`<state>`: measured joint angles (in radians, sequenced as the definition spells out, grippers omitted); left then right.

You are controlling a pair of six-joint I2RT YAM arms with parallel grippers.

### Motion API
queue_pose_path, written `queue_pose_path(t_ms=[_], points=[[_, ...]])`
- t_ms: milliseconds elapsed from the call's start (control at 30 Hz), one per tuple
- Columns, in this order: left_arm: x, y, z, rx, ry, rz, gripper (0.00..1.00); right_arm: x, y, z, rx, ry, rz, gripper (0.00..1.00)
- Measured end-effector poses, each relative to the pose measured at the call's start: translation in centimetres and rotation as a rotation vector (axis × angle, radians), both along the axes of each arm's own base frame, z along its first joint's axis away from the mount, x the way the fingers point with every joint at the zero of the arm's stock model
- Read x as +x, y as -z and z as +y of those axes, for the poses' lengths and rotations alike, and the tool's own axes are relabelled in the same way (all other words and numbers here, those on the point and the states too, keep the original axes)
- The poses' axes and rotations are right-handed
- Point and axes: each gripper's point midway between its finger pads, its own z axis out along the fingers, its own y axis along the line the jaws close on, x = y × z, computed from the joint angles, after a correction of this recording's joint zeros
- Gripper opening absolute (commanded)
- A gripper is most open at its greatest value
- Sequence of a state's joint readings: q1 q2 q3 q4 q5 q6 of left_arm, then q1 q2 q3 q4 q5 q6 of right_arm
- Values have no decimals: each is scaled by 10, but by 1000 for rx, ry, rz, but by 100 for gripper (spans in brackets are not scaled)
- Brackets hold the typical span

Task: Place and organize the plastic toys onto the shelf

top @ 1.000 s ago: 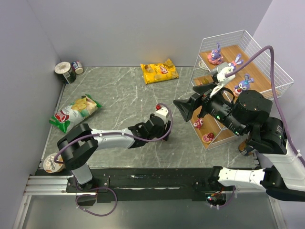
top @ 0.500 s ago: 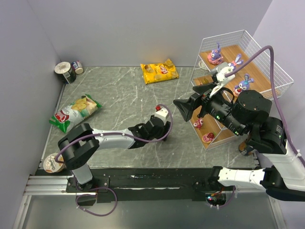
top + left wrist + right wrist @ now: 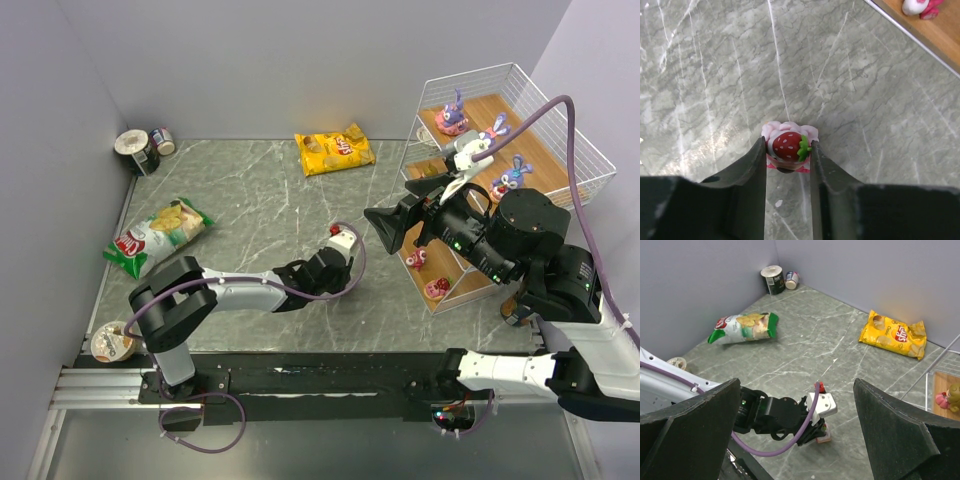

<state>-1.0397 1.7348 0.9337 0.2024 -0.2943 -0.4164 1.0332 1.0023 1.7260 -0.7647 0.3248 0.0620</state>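
Note:
A pink cake toy topped with a red strawberry [image 3: 788,145] stands on the grey marble table, and my left gripper [image 3: 788,151] is shut on it, one finger pressed to each side. From above, the wrist [image 3: 326,268] hides this toy. The right wrist view shows it as a small pink block [image 3: 823,436] under the left gripper. The shelf [image 3: 487,106] stands at the right with three purple bunnies [image 3: 452,119] on its upper boards and two pink toys [image 3: 437,289] on the lowest. My right gripper [image 3: 405,212] hangs open in the air beside the shelf, holding nothing.
A yellow snack bag [image 3: 335,151] lies at the back middle and a green one [image 3: 158,236] at the left. Two cans [image 3: 141,150] stand in the far left corner, another round can [image 3: 111,341] at the near left edge. Grey walls enclose the table.
My left gripper has closed its fingers onto the strawberry cake toy and moved slightly down. The right arm has not moved.

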Motion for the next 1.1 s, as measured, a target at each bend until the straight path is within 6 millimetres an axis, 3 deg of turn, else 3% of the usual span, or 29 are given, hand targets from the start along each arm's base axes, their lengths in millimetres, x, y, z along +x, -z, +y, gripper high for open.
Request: queue_pose_path(t_ms=[233,533,833,1100], points=[[10,-12,-10,16,25,-51,1,0,0,-1,0,4,0,100],[52,-46,-72,7,109,-212,1,-2,-3,-6,11,11,-8,100],[70,-32,-117,-8,201,-266,1,-4,-9,-17,25,30,-24,100],[86,-37,-146,-36,244,-327,1,-5,-11,-24,27,41,-37,100]])
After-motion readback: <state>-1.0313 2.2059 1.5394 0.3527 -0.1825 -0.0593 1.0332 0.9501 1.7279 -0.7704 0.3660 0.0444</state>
